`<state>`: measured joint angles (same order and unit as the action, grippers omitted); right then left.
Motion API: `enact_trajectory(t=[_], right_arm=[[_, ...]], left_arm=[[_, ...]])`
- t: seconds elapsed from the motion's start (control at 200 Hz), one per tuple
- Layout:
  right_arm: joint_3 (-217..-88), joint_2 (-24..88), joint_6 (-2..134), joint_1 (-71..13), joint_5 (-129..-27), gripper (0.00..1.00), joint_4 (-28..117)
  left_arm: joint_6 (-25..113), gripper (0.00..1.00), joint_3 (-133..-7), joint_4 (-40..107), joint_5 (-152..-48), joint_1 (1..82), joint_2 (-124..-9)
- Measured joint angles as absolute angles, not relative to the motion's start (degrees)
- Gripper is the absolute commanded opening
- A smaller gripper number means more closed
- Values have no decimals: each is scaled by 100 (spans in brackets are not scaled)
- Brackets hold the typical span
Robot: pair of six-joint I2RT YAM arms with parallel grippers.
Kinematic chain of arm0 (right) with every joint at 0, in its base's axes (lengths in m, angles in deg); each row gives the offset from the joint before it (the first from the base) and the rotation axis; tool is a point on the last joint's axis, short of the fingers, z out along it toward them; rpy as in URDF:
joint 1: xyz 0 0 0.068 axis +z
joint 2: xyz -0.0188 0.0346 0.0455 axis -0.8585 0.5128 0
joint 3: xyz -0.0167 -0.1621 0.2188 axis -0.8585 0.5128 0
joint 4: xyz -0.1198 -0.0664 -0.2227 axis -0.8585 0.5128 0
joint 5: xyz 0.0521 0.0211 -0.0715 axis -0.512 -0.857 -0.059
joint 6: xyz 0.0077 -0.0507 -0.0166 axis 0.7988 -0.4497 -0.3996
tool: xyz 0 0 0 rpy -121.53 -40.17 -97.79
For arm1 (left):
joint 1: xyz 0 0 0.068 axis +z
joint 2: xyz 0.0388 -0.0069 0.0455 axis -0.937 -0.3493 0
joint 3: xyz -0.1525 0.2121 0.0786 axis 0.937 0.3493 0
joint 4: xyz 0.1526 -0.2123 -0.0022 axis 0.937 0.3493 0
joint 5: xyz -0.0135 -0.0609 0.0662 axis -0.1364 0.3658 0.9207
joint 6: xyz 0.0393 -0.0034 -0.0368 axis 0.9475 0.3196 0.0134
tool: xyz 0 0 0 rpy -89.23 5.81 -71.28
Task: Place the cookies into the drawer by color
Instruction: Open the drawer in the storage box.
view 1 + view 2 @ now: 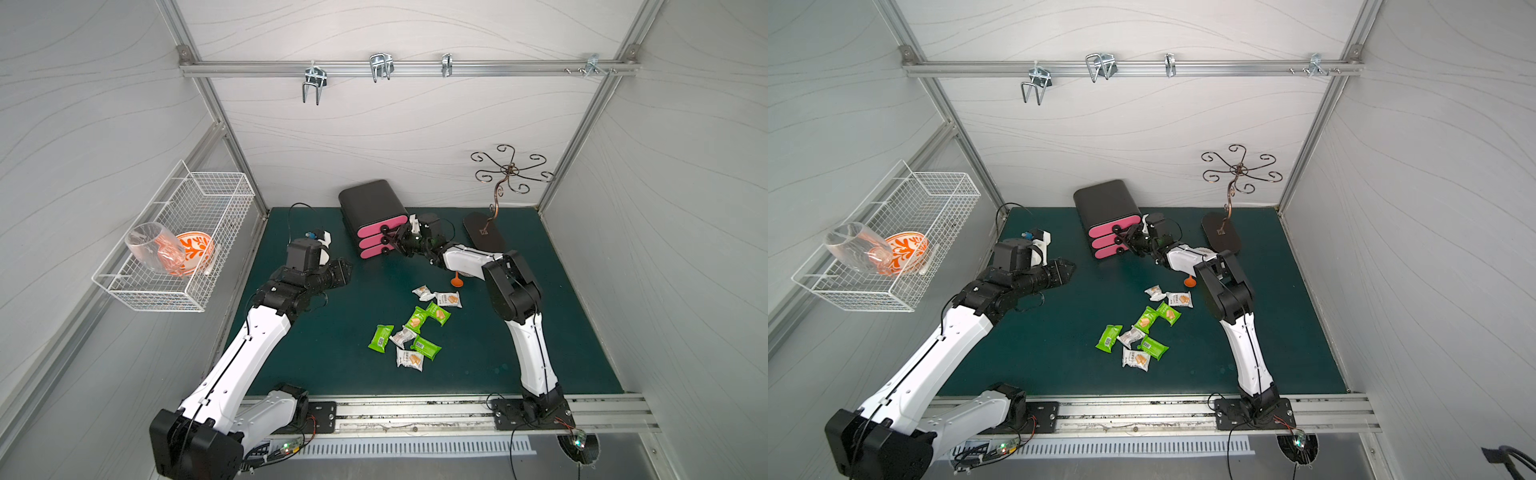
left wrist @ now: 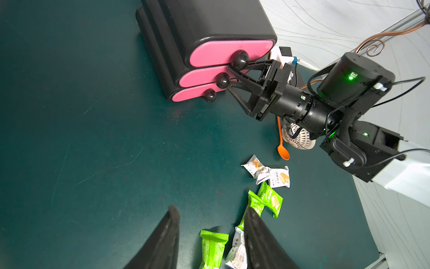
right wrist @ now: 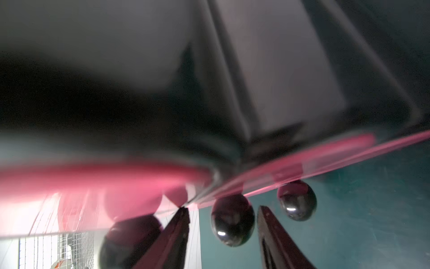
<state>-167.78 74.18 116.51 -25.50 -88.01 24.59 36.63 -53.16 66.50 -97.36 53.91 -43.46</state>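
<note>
The cookies point(image 1: 415, 328), green and white packets, lie loose on the mat point(image 1: 332, 353), nearer than the shut drawer unit point(image 1: 374, 203) at the far side. The right gripper point(image 3: 223, 208) straddles its middle knob point(image 3: 232, 219), jaws parted, not clamped. Best to centre it, close fully, then pull straight out. The left gripper point(image 2: 211, 208) hangs open and empty at left.

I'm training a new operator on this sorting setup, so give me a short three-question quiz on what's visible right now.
1. True or false: the left gripper holds a cookie.
2. Which drawer knob sits between the jaws of the right gripper? A top knob, B middle knob, C bottom knob.
3. How many green cookies lie on the mat?
Key: 1 false, it is open and empty; 2 B; 3 four.
</note>
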Motion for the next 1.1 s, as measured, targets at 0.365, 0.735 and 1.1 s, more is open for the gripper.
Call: enact_trajectory(t=[0.365,0.735,1.1], right_arm=[[-16776,7529,11830,-2497,-8801,46,2424],[-16776,7582,12013,-2497,-8897,34,2236],[-15943,7070,11439,-2484,-8980,30,2076]], left_arm=[[3685,48,-5300,6696,-9629,5391,-4309],[3691,48,-5250,6742,-9526,5391,-4309],[3601,85,-5228,6709,-9463,5391,-4258]])
